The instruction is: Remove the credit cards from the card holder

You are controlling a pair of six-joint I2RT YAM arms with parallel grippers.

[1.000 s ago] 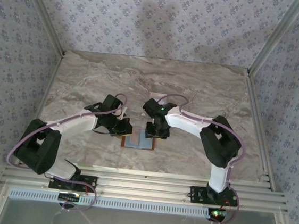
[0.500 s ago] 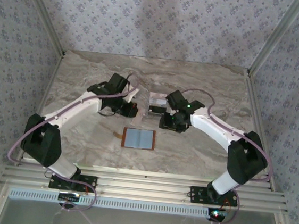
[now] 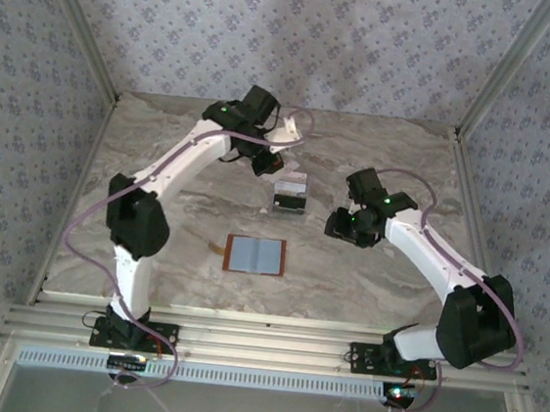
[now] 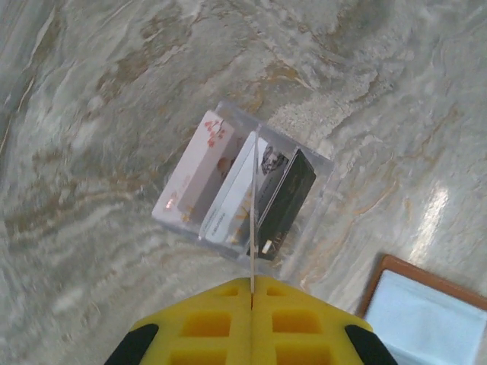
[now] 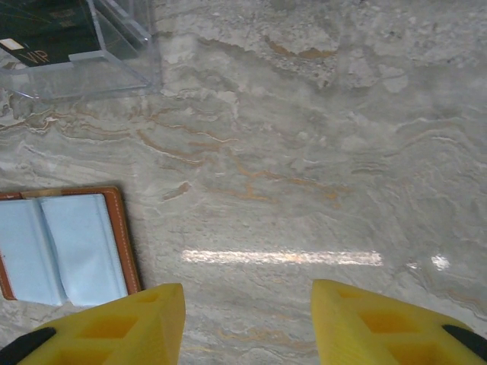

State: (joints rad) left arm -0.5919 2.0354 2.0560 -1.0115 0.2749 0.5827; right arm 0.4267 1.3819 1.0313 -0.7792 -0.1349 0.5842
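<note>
Lying open, brown leather card holder

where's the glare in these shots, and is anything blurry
Right wrist view: bright horizontal glare streak on the grey marble tabletop, right of the open brown leather wallet. Left wrist view: fainter glare beside that wallet, marble softer toward the left edge. Top view: sharp, soft shadows on the patterned back wall.

Likely credit card edge-on in jaws, face hidden
</note>
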